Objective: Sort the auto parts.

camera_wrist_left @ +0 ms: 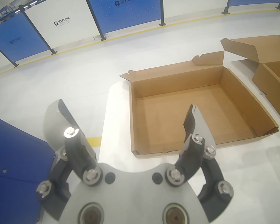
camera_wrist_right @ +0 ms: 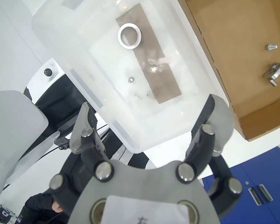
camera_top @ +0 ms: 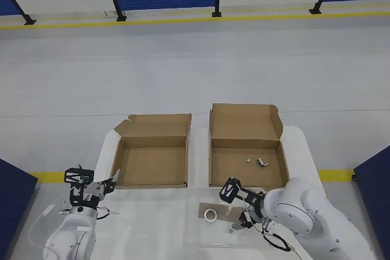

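A clear plastic bin near the table's front holds a white ring, a brown plate and a small nut. My right gripper hangs open over the bin's near end, holding nothing. The right cardboard box contains a metal block and a small bolt. The left cardboard box has a bare floor. My left gripper is open, off that box's front left corner.
Both boxes have their lids folded back toward the far side of the white table. Blue cabinets stand beside the table on both sides. Blue and white partition panels line the floor far behind.
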Controlling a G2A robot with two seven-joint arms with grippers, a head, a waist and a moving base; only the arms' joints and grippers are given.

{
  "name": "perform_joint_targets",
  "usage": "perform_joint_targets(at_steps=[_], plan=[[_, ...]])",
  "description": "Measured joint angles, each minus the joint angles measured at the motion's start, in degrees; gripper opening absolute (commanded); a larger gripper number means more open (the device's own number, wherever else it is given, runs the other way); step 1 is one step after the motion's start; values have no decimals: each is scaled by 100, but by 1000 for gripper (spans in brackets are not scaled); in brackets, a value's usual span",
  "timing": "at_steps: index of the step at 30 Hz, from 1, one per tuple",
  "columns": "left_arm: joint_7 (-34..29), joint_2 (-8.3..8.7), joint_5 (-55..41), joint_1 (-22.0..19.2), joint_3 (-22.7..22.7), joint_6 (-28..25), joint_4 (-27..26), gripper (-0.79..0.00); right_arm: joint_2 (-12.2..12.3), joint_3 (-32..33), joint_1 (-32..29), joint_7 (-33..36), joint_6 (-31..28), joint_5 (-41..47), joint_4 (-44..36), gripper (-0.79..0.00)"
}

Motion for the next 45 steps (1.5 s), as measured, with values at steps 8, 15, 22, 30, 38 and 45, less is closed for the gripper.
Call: perform_joint_targets(at_steps=[8, 15, 22, 30, 38, 45], plan=[[0, 0, 0, 0, 0, 0, 0, 0, -5, -912, 255, 40, -229, -602, 224, 0], [0, 0, 0, 0, 0, 0, 0, 0, -17, -1188, 435, 50, -220, -605, 391, 0], [0, 0, 0, 0, 0, 0, 0, 0, -21, -1310, 376, -77, -269, -839, 541, 0], [0, 0, 0, 0, 0, 0, 0, 0, -95, -1569, 532, -146, -103, -1106, 829, -18], [0, 0, 0, 0, 0, 0, 0, 0, -216, -1934, 778, -154, -157, -1073, 1218, -471], [0, 0, 0, 0, 0, 0, 0, 0, -352, -2258, 1057, -112, -229, -878, 1626, -539]])
